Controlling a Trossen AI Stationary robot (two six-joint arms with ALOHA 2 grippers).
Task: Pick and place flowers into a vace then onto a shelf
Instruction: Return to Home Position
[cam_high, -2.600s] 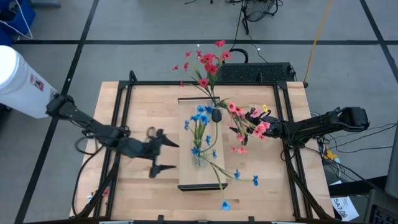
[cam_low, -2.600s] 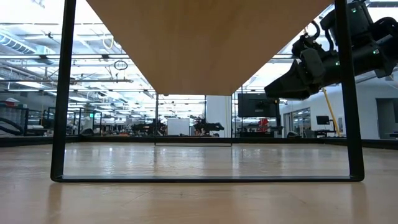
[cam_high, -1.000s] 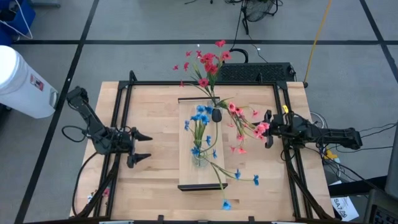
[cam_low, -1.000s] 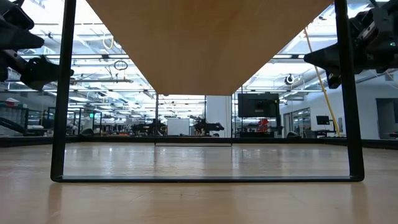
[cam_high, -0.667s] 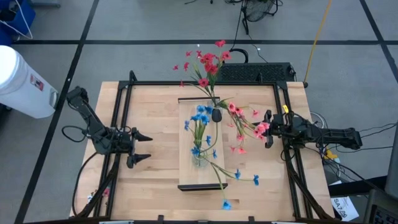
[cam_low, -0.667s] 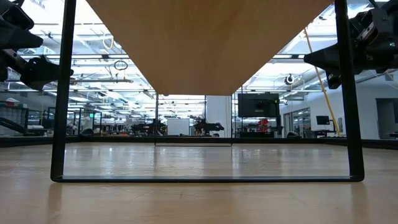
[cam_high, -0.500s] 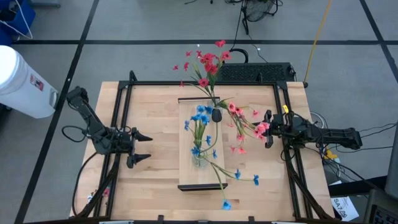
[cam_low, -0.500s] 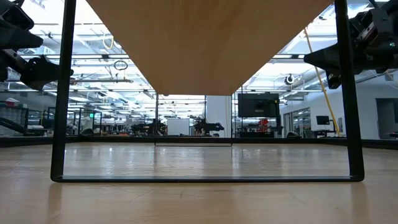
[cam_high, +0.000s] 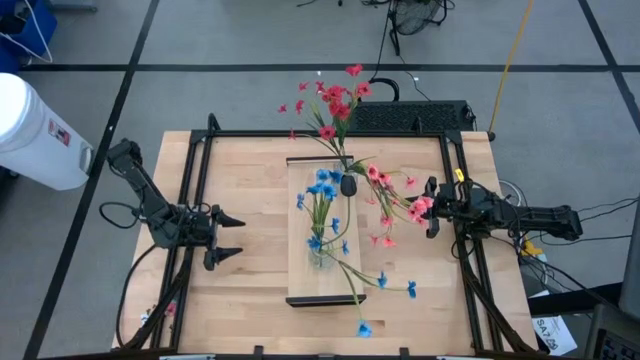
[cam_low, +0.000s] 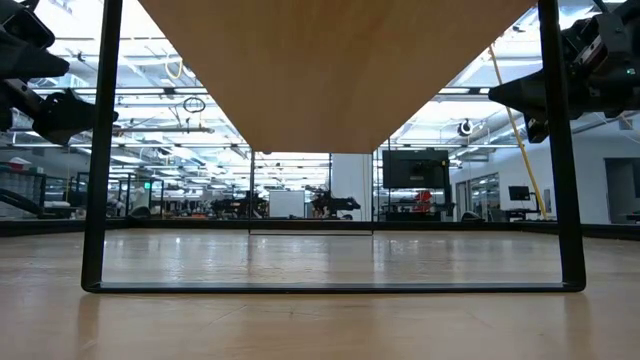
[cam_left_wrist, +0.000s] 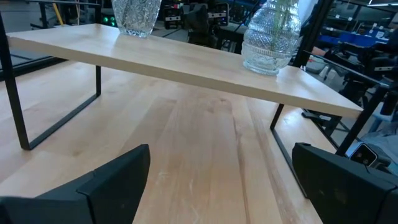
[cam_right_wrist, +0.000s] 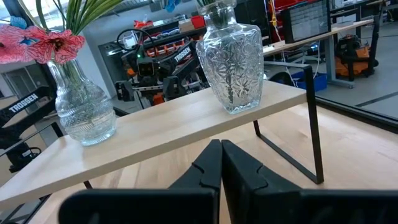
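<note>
The shelf stands on black legs in the middle of the table. Two cut-glass vases stand on it. The far vase holds red flowers, with one spray drooping toward the table's right. The near vase holds blue flowers. My left gripper hovers open to the left of the shelf, pointing at it, with nothing between its fingers. My right gripper is shut and empty, just right of the drooping red blossoms.
A blue spray hangs out past the shelf's near end. Black frame rails run along both sides of the table. A dark box sits at the far edge. A white cylinder stands off the table's left.
</note>
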